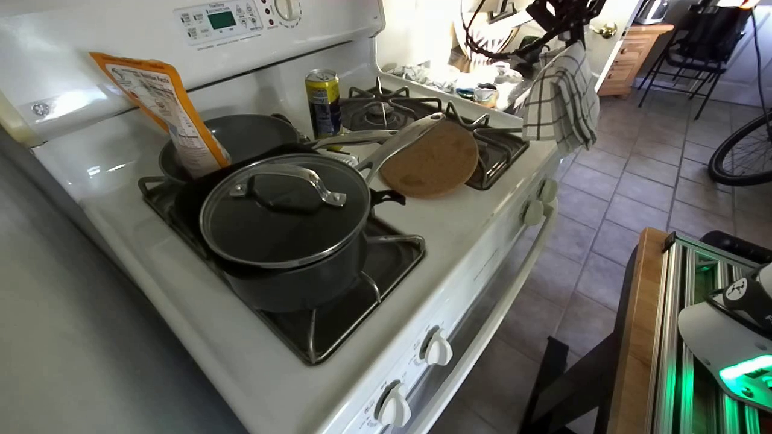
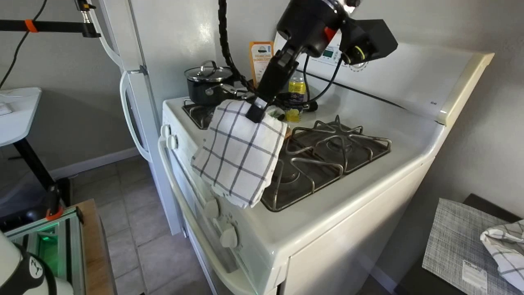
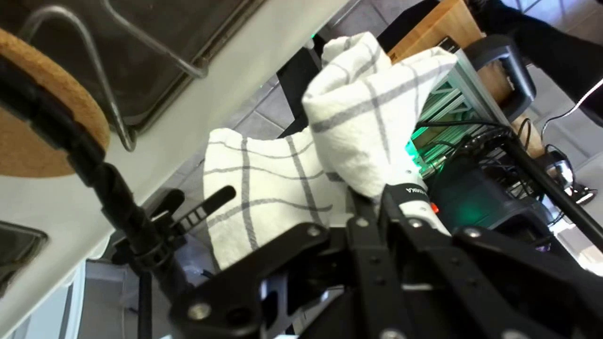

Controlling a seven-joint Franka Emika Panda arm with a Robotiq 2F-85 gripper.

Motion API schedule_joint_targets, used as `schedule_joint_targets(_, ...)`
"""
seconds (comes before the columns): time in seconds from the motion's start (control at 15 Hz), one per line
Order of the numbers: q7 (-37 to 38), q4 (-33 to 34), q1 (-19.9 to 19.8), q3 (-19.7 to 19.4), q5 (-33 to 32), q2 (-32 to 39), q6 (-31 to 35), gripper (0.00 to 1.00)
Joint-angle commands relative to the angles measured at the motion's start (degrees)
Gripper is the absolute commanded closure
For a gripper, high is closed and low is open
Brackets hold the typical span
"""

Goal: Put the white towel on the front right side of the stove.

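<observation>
In an exterior view, the gripper (image 2: pixel 256 115) pinches the white towel (image 2: pixel 241 151) by the stove's (image 2: pixel 327 200) front, contact unclear; likely the placing step; next, shift toward four o'clock, lower, release.

Lidded pot (image 1: pixel 289 241), yellow can (image 1: pixel 324 102) — upright, orange-edged bag (image 1: pixel 172 108)

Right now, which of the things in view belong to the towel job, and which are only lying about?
Belong to the job:
checked white towel
tool, gripping it
stove

Only lying about:
lidded pot
dark pan
yellow can
orange-edged bag
round brown disc
second checked cloth
</observation>
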Motion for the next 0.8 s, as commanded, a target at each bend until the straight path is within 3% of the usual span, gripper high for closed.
schedule_joint_targets(0.0,8.1,2.3,-0.5,2.3,-0.6,3.7,3.4,0.98)
schedule_joint_targets(0.4,25.2,3.0,-0.6,4.8,2.1,7.1,7.7,0.98)
schedule_joint_targets(0.73,38.4,3.2,-1.5,4.9,4.9,8.8,17.1,0.98)
